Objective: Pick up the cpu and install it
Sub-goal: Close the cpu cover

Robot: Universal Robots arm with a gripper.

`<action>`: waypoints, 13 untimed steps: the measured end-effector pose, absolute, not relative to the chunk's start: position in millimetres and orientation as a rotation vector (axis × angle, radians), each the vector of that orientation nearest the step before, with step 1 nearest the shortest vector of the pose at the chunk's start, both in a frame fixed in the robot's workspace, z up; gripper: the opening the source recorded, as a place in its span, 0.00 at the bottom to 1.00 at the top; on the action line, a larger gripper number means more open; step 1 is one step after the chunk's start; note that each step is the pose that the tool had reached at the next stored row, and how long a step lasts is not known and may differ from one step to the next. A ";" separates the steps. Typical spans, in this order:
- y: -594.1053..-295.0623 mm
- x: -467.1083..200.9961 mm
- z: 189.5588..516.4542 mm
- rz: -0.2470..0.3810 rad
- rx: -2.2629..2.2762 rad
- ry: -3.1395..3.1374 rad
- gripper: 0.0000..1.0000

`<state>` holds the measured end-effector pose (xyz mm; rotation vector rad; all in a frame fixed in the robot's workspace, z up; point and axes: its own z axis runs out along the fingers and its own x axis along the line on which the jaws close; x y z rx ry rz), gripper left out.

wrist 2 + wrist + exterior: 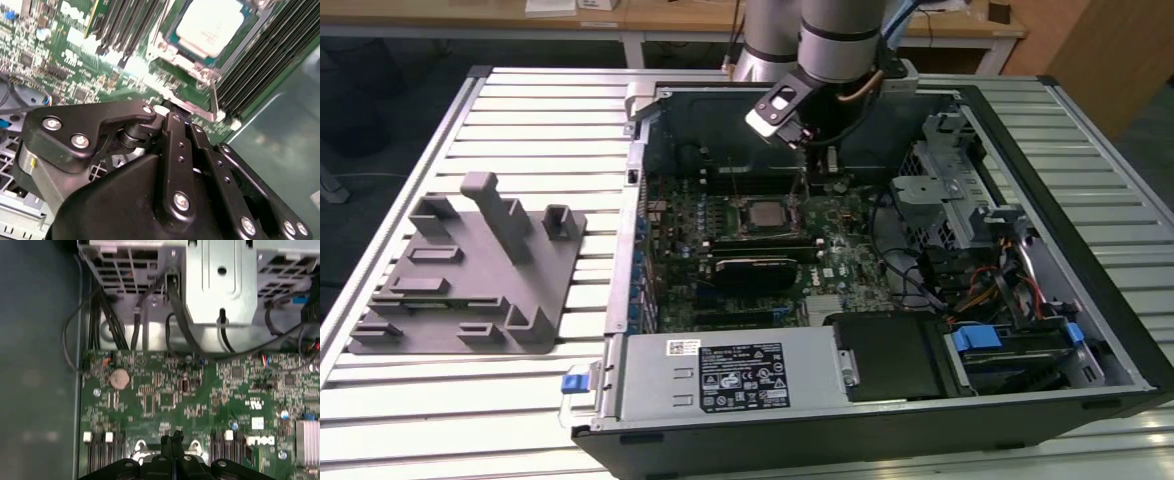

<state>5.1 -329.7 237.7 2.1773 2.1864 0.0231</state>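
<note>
Closed fingers (179, 150) hang apart from socketed cpu (212, 25).

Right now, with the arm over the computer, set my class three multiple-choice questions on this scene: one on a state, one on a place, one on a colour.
1. The computer case is:
A open, its inside showing
B shut on all sides
C wrapped in cloth

2. The chip lies:
A in a drawer
B in its socket on the circuit board
C on the floor

3. The plastic fixture is:
A blue
B grey
C red

Answers:
1 A: the exterior view looks down at a slant onto the circuit board inside.
2 B: in the second wrist view the socket frames the chip's silvery top.
3 B: it shows plain grey at the exterior view's left of the computer case.
</note>
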 end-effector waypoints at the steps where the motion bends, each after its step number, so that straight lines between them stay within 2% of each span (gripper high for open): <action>1: -329.7 3.0 237.7 0.023 2.177 2.186 0.11; 13: -329.7 -6.7 237.3 0.023 2.177 2.187 0.11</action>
